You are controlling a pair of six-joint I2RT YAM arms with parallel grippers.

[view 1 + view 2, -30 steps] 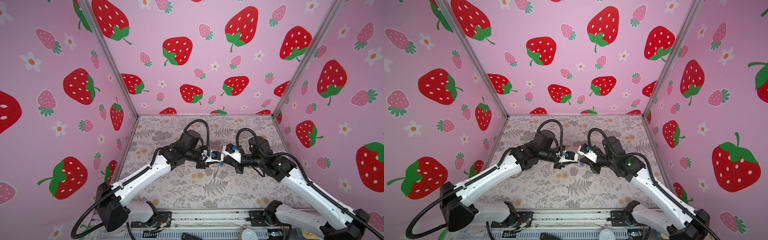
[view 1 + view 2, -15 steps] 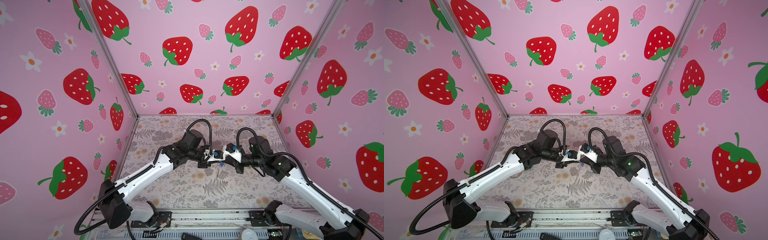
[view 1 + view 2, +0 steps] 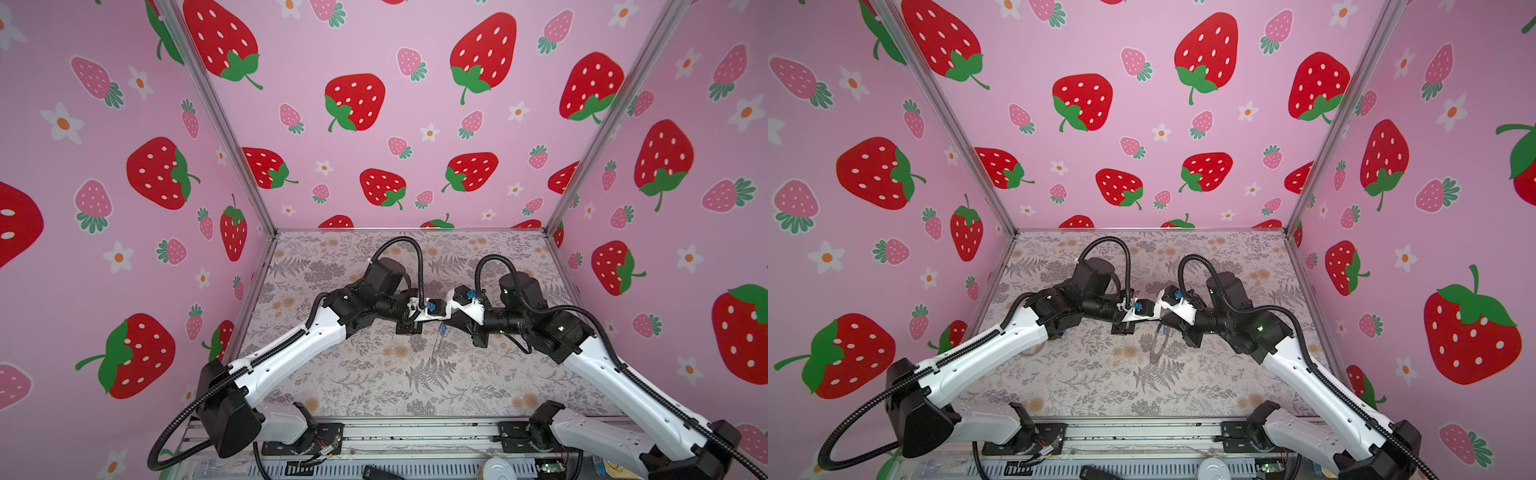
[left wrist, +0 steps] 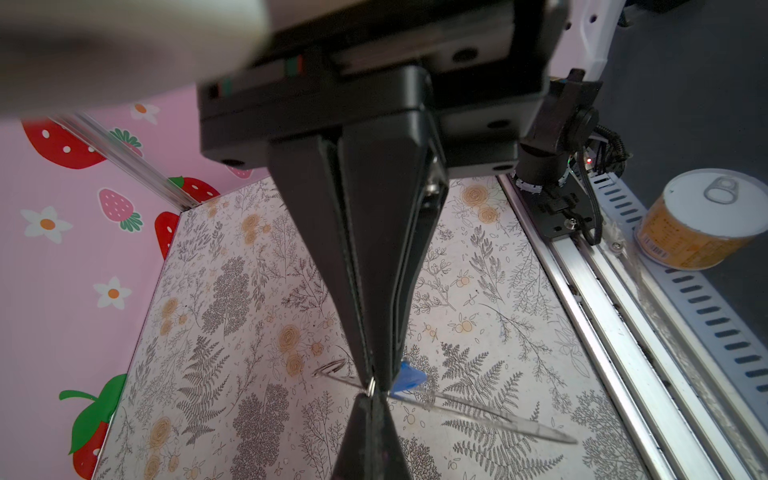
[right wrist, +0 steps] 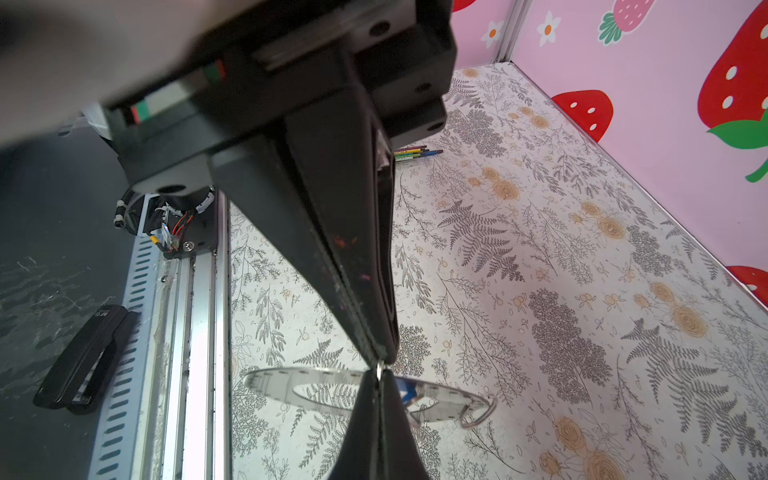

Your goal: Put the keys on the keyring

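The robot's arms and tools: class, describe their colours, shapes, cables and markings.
The left arm and right arm have white shells, black joints and ribbed black cable hoses. Each white wrist carries a small blue connector. The left tool and right tool have black, wedge-shaped fingers tapering to narrow tips.

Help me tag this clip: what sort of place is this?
Probably a robotics test booth: pink strawberry-print walls around a floral tabletop, two white-and-black robot arms on a silver rail.

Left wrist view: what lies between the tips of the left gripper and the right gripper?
Only the tiny silver loop of the keys, held where left gripper and right gripper meet; the right wrist view shows it too.
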